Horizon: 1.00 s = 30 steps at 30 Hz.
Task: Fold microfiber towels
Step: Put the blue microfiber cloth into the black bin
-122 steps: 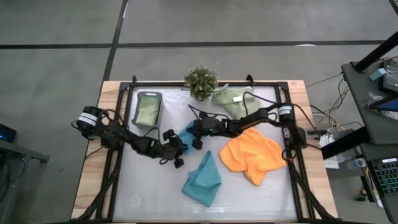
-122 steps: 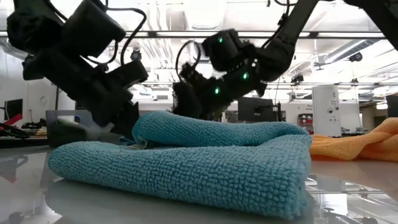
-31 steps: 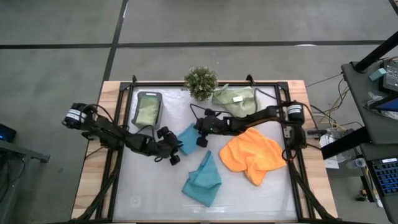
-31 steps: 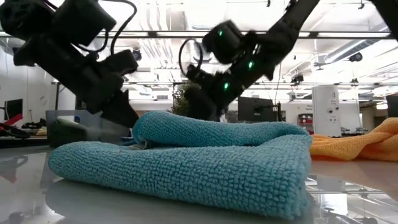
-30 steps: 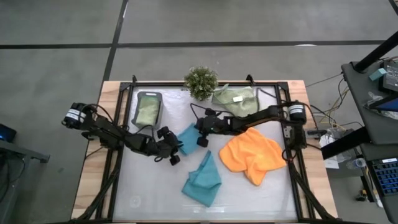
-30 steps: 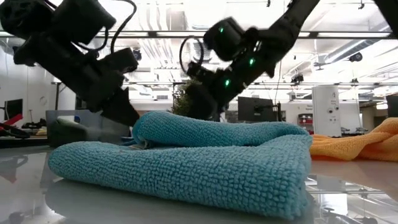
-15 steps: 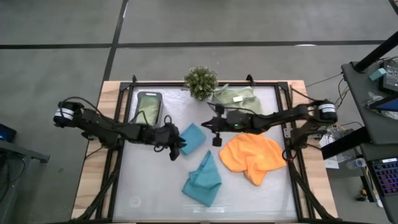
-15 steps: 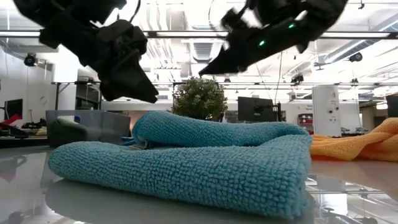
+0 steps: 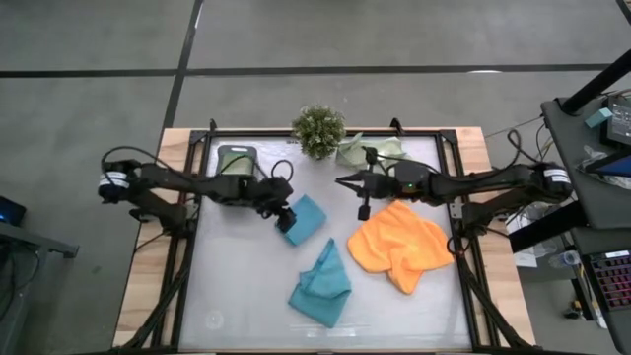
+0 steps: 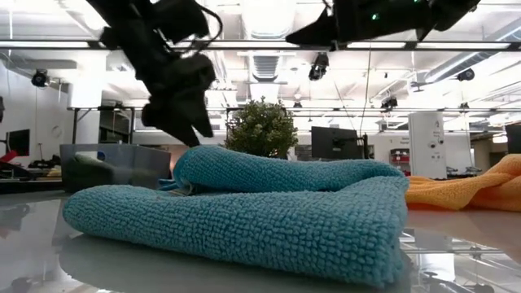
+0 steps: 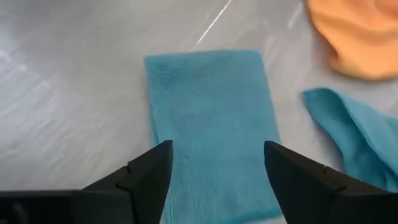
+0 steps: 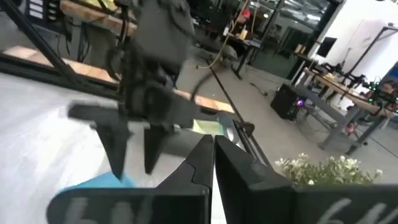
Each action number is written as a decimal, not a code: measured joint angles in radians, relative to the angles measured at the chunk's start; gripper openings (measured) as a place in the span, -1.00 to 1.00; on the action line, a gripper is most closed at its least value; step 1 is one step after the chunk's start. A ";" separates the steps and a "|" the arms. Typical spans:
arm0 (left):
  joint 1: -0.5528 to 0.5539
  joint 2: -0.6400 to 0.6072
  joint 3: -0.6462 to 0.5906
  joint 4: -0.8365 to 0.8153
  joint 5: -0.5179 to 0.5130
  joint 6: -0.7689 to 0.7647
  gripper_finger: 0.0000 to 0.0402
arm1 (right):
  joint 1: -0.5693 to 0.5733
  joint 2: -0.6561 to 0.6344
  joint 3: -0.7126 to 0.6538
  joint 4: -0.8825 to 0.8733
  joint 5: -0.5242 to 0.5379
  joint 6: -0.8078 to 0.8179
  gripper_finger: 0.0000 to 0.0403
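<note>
The left pincer hangs with its fingers spread wide and empty over the left edge of a folded teal towel lying flat mid-counter. A second teal towel lies crumpled nearer, and the orange towel sits to the right. The right pincer is closed on nothing, raised just left of the orange towel. A pale green towel, partly hidden, seems to lie at the far edge beside the plant.

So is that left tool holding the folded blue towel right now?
No, the left tool hangs open above the folded blue towel, which lies flat on the table untouched.
</note>
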 joint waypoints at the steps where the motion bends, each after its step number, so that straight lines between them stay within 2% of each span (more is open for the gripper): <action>1: 0.012 0.026 0.013 -0.003 0.005 -0.004 0.20 | 0.000 -0.007 -0.003 -0.002 0.000 0.001 -0.96; 9: 0.072 0.189 0.089 -0.050 0.021 0.006 0.21 | -0.002 -0.025 -0.013 -0.069 0.000 -0.027 -0.96; 14: 0.100 0.221 0.113 -0.043 0.034 0.050 0.21 | -0.004 -0.025 -0.014 -0.067 0.000 -0.037 -0.96; 22: 0.103 0.275 0.102 -0.026 0.183 0.050 0.21 | -0.007 -0.025 -0.014 -0.067 0.000 -0.037 -0.96; 30: 0.074 0.339 0.105 0.022 0.191 0.050 0.17 | -0.007 -0.025 -0.014 -0.067 0.000 -0.038 -0.96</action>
